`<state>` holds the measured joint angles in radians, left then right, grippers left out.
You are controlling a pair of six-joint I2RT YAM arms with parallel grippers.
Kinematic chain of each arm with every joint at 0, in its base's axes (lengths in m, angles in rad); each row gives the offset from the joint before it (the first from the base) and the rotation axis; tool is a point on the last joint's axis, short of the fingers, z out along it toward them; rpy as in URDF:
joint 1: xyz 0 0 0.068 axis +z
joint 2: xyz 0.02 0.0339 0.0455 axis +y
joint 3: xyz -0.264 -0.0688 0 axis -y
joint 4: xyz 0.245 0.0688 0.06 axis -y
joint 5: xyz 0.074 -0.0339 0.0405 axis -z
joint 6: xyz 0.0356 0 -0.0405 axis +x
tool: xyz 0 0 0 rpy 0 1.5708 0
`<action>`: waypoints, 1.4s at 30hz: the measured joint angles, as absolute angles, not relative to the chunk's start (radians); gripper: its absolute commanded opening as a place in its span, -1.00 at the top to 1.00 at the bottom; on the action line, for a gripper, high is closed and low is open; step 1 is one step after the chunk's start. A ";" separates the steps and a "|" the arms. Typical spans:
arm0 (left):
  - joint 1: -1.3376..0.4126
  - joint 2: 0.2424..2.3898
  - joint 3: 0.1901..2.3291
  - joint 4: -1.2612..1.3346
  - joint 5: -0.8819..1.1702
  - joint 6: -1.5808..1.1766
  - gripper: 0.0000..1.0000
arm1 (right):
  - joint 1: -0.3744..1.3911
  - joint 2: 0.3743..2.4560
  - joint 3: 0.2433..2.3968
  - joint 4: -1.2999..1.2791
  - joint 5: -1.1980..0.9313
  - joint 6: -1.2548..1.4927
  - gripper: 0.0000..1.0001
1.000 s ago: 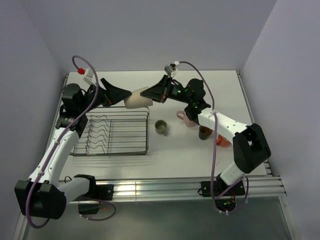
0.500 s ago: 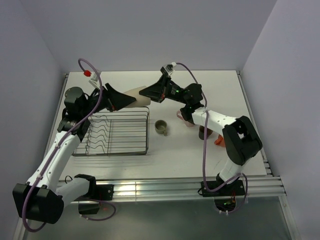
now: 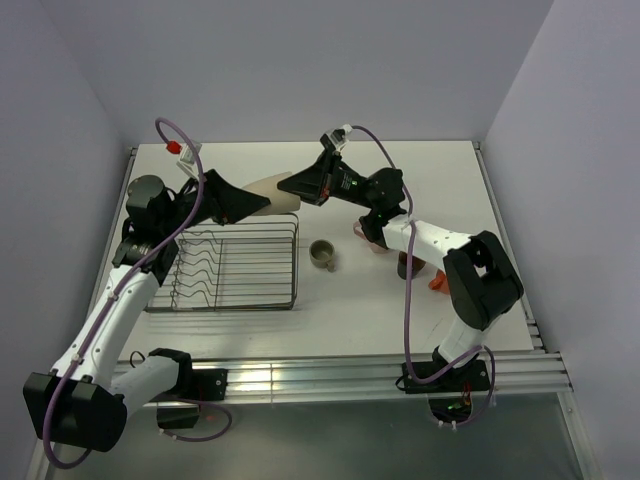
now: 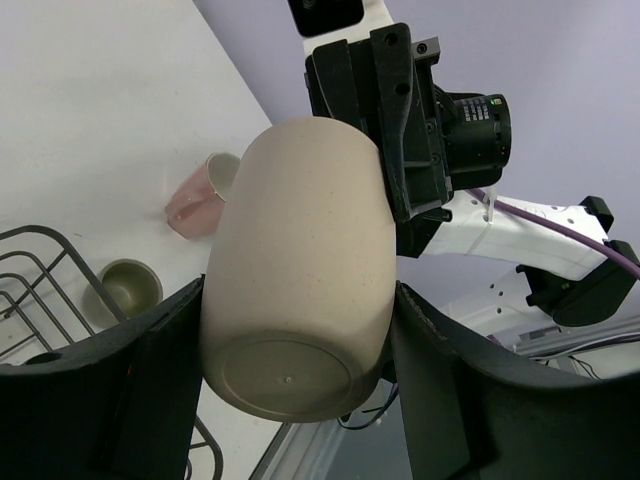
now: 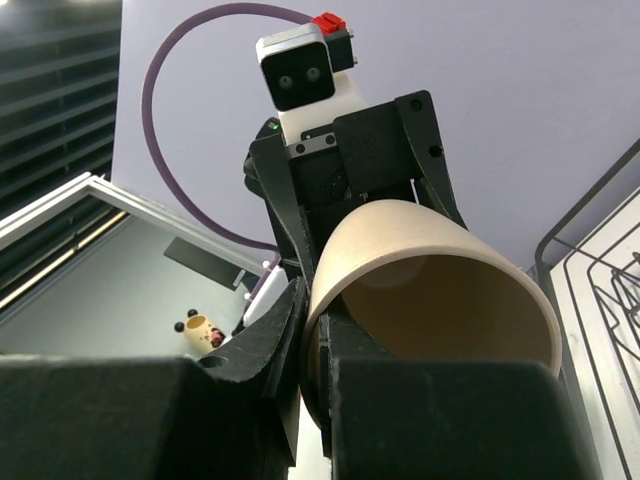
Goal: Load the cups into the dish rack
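Two grippers hold the beige tumbler [image 3: 270,196] on its side in the air, above the far rim of the dish rack [image 3: 236,305]. Left gripper [image 3: 258,204]: fingers closed against both sides of its body. Right gripper [image 3: 292,186]: narrow, pinching the rim wall. The small olive-green cup [image 3: 322,255] stands on the table [image 3: 350,320] just beside the rack.

One dish rack [image 3: 235,262] and five cups were counted: beige tumbler [image 3: 272,195], olive cup [image 3: 322,254], pink mug [image 3: 368,238], brown mug [image 3: 407,266], orange mug [image 3: 438,283], the last four right of it.
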<state>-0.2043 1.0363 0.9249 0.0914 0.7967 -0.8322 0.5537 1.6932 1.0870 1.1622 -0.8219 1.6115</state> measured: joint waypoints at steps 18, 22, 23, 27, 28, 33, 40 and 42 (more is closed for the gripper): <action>-0.207 1.031 1.112 -0.199 0.685 -0.697 0.99 | 0.552 1.450 1.025 0.705 -0.648 1.247 -0.16; -0.207 1.032 1.184 -0.326 0.606 -0.635 1.00 | 0.544 1.339 0.998 0.503 -0.523 1.122 -0.16; -0.207 1.034 1.202 -0.364 0.583 -0.617 1.00 | 0.543 1.312 0.998 0.443 -0.477 1.086 -0.16; -0.207 1.052 1.277 -0.528 0.446 -0.545 0.99 | 0.542 1.218 1.007 0.219 -0.304 0.945 -0.16; -0.207 1.063 1.296 -0.573 0.400 -0.528 1.00 | 0.542 1.202 1.015 0.168 -0.264 0.913 -0.16; -0.207 1.140 1.329 -0.736 0.198 -0.455 1.00 | 0.540 1.173 1.059 -0.001 -0.107 0.793 -0.17; -0.207 1.251 1.326 -0.862 0.059 -0.402 0.99 | 0.540 1.186 1.105 -0.116 -0.041 0.706 -0.17; -0.208 1.262 1.316 -0.869 0.043 -0.396 1.00 | 0.540 1.195 1.115 -0.136 -0.036 0.690 -0.17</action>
<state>-0.2081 1.2617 1.3163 -0.8688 0.0425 -0.3958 0.5404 1.1954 1.1149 -0.1364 -0.0360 0.6899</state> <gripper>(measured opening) 0.702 0.586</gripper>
